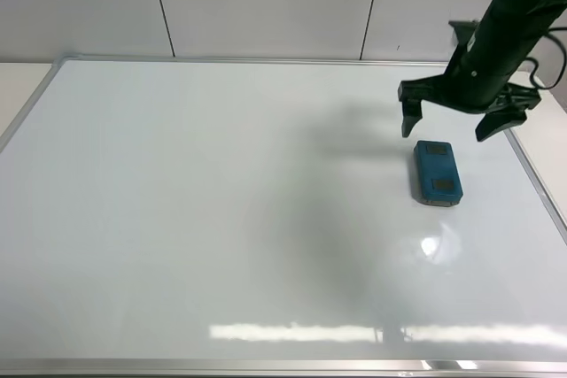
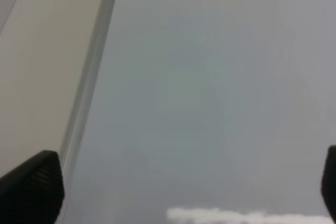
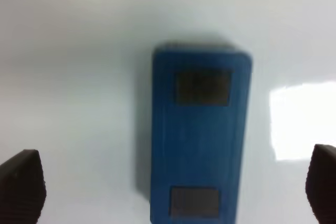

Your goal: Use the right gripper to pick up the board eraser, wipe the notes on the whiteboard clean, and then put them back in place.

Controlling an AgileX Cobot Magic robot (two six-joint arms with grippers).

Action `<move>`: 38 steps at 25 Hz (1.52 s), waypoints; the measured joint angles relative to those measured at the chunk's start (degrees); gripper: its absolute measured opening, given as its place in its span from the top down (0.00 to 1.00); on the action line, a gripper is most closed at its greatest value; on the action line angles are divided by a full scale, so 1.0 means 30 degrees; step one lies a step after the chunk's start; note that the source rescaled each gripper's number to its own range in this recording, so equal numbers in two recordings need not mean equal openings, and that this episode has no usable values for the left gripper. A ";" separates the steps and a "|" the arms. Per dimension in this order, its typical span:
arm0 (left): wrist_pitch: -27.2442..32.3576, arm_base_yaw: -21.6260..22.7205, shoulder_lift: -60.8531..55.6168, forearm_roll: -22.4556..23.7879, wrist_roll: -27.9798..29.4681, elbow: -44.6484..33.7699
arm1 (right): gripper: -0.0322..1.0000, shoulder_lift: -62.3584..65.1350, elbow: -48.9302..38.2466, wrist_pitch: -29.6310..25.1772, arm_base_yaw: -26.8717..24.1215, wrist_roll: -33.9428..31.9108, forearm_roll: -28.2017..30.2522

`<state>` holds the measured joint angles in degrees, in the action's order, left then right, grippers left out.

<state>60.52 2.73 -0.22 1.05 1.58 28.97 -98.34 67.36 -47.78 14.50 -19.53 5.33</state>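
The teal-blue board eraser (image 1: 437,173) lies flat on the whiteboard (image 1: 221,219) at the right side, with two dark grey patches on top. It fills the middle of the right wrist view (image 3: 199,135). My right gripper (image 1: 450,126) is open and empty, hovering just behind and above the eraser, apart from it. Its fingertips (image 3: 21,184) show at both lower corners of the right wrist view. No marker notes show on the board. My left gripper (image 2: 189,182) is open and empty over the board beside its silver frame (image 2: 89,77); the high view does not show it.
The board's silver frame (image 1: 266,59) runs along the back, and its right edge (image 1: 536,179) passes close to the eraser. A pale wall with dark seams stands behind. Bright light reflections lie on the board near the front (image 1: 301,332).
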 joint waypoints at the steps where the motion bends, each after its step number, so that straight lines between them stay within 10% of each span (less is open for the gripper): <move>1: 0.0000 0.0000 0.0000 0.0000 0.0000 0.0000 | 0.01 0.0683 0.0000 0.0000 0.0000 0.0000 0.0085; 38: 0.0000 0.0000 0.0000 0.0000 0.0004 0.0000 | 0.00 2.6835 0.0054 -0.7293 -0.3473 0.0946 0.5821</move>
<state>60.52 2.73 -0.22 1.05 1.59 28.97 -17.83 67.52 -69.66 4.08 -16.69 22.80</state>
